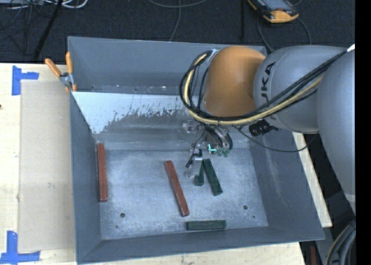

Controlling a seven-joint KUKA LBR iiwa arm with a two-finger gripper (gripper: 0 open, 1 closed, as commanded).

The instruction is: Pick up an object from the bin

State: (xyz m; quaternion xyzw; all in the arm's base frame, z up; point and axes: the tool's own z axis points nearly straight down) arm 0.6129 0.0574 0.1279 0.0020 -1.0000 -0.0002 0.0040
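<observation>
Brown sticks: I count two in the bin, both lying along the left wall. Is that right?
Not quite. The camera view shows two, but only the left brown stick lies along the left wall. The middle brown stick lies slanted near the middle of the bin, away from the walls.

Gripper [200,164] over right bar [213,180], centre bar [175,188] leftward

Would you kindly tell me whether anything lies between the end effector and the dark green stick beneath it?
Nothing visible does. The end effector hangs over the upper end of the dark green stick; the nearest brown stick lies apart, toward the view's left.
</observation>
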